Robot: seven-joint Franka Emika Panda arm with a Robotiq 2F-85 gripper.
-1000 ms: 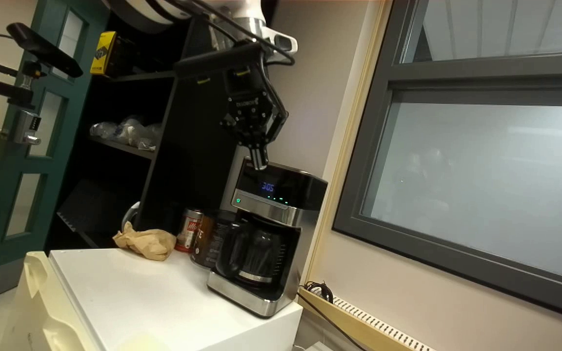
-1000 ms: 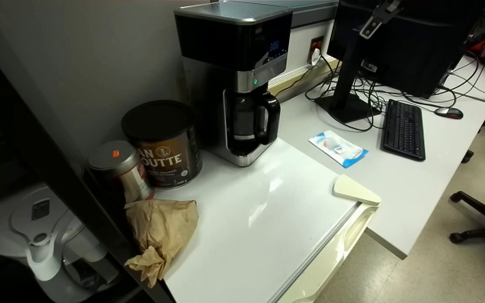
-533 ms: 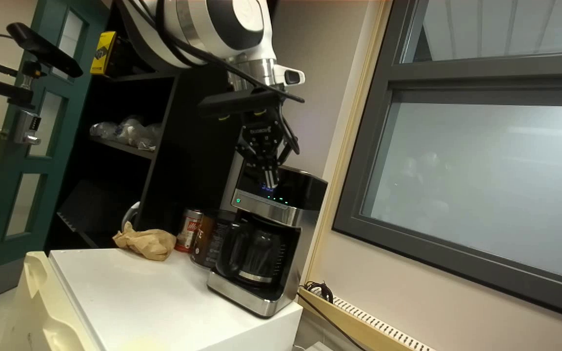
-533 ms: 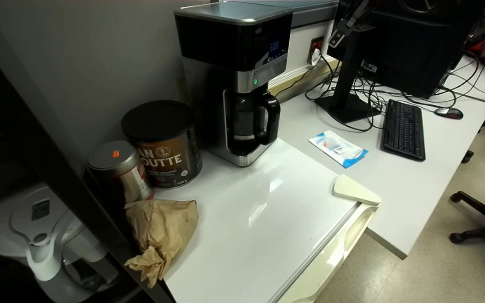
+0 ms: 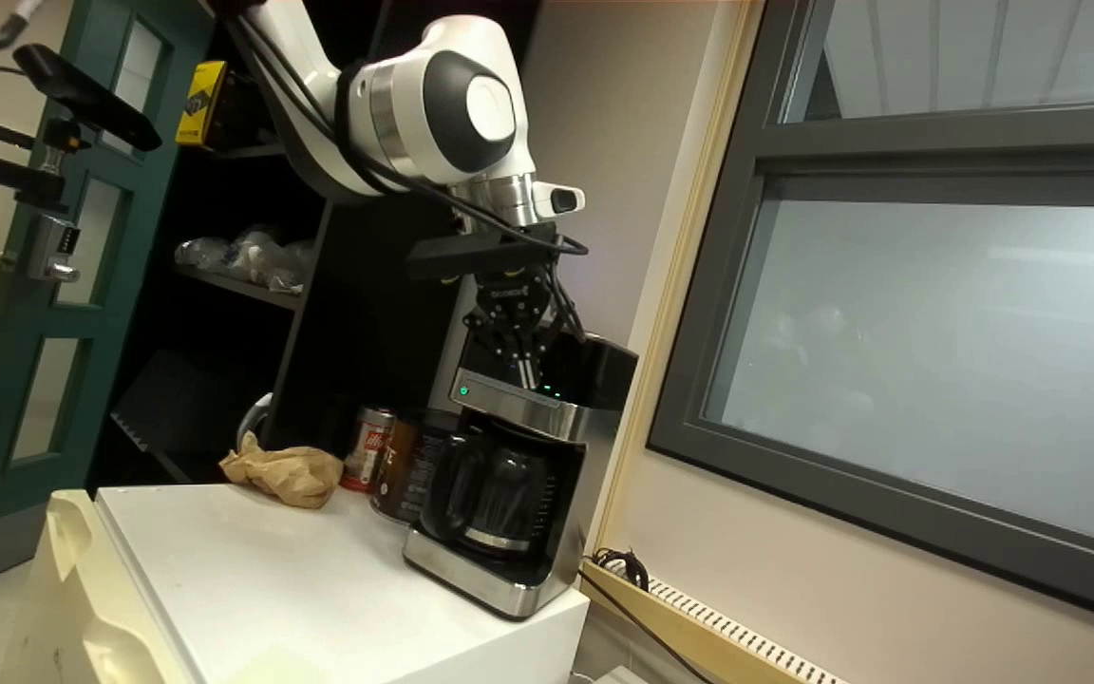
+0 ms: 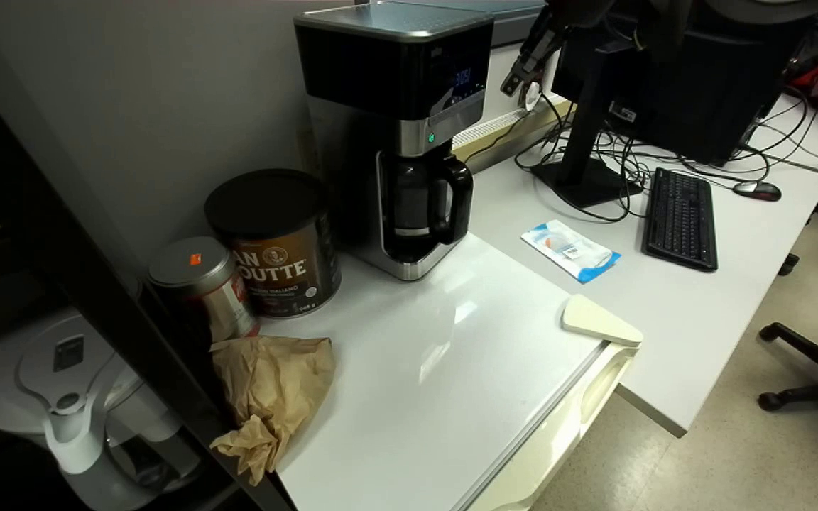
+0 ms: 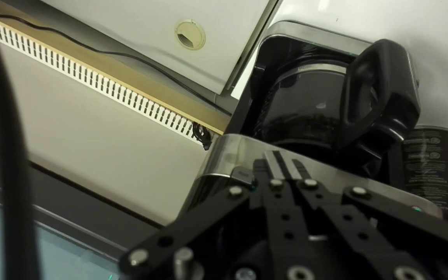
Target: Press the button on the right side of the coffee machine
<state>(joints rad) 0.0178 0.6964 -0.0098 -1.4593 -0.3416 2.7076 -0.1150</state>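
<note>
The black coffee machine (image 5: 599, 375) with its silver control band (image 5: 499, 397) stands on the white top. It also shows in an exterior view (image 6: 359, 64). Its dark glass carafe (image 7: 301, 105) shows in the wrist view. A dark button (image 7: 242, 175) with small lettering sits at one end of the band, just left of my fingers. A green-lit button (image 5: 463, 390) is at the band's other end. My gripper (image 5: 529, 376) is shut and empty, pointing down in front of the upper panel and hiding most of the display. In the wrist view the fingertips (image 7: 272, 163) overlap the band; I cannot tell whether they touch.
A large brown coffee can (image 6: 277, 277), a smaller can (image 6: 199, 284) and a crumpled paper bag (image 6: 274, 390) stand beside the machine. A monitor (image 6: 672, 78) and keyboard (image 6: 680, 216) are on the desk. The wall and window (image 5: 927, 380) are close to the machine.
The arm has come down, and the shut gripper has moved from above the machine to in front of its display, near the band. The machine has not moved.
</note>
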